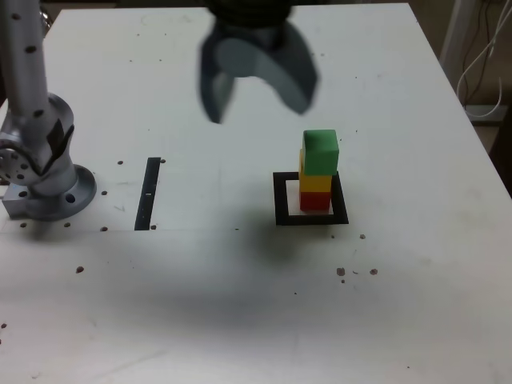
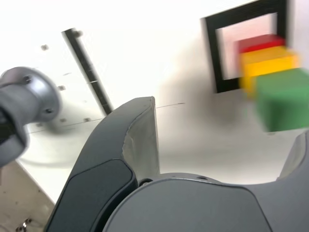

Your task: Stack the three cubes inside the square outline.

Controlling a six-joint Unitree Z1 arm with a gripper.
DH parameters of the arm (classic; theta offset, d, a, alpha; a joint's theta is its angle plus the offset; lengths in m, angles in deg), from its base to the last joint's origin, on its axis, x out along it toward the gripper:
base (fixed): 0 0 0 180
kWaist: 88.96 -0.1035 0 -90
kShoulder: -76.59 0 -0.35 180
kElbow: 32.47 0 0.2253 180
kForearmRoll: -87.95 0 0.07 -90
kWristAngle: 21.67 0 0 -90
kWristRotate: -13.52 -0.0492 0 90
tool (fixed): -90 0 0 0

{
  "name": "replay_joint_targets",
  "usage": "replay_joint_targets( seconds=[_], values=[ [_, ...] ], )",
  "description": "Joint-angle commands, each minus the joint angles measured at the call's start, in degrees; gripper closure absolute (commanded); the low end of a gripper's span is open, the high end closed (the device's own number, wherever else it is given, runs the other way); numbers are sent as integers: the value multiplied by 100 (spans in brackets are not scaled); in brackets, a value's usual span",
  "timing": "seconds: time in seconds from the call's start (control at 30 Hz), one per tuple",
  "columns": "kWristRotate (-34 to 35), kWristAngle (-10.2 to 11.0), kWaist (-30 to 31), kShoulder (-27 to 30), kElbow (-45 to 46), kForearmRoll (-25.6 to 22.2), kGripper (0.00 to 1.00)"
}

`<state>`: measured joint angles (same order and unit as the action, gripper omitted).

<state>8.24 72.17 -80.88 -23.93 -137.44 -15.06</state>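
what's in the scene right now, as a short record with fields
stack order, bottom to top: red cube, yellow cube, green cube
stack place: inside the square outline
gripper: open, holding nothing, above the table
black strip: flat on the table, to the exterior view's left of the outline
robot base: at the exterior view's left

And here the green cube (image 1: 321, 152) shows a smooth, matt face, the yellow cube (image 1: 314, 183) and red cube (image 1: 315, 201) looking just as plain! The pincer (image 2: 224, 137) looks like matt dark plastic, its inner face scuffed. The arm base (image 1: 56, 196) has a metallic sheen, and the desk (image 1: 200, 280) looks smooth, faintly glossy, marked with specks.
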Motion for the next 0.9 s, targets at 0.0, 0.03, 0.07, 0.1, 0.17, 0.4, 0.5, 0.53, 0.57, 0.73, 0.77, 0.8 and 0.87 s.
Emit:
replay_joint_targets(
  seconds=[0.0, 0.03, 0.07, 0.1, 0.17, 0.4, 0.5, 0.53, 0.57, 0.73, 0.77, 0.8, 0.87],
  values=[
    [76, -14, 9, 242, 391, -18, 1],
    [122, -20, 9, 332, 590, -8, 1],
    [169, -24, 9, 409, 792, 7, 1],
    [220, -30, 9, 474, 1002, 34, 1],
    [317, -37, 9, 572, 1434, 149, 1],
    [423, -25, -140, 657, 2739, 994, 1],
    [431, 31, -186, 759, 3102, 1279, 1],
    [433, 31, -194, 817, 3214, 1370, 1],
    [434, 6, -202, 882, 3316, 1452, 1],
    [367, -281, -228, 1108, 3675, 1680, 1],
    [357, -328, -228, 1119, 3710, 1682, 1],
    [350, -359, -228, 1121, 3742, 1683, 0],
    [354, -383, -228, 1113, 3802, 1709, 0]
  ],
)
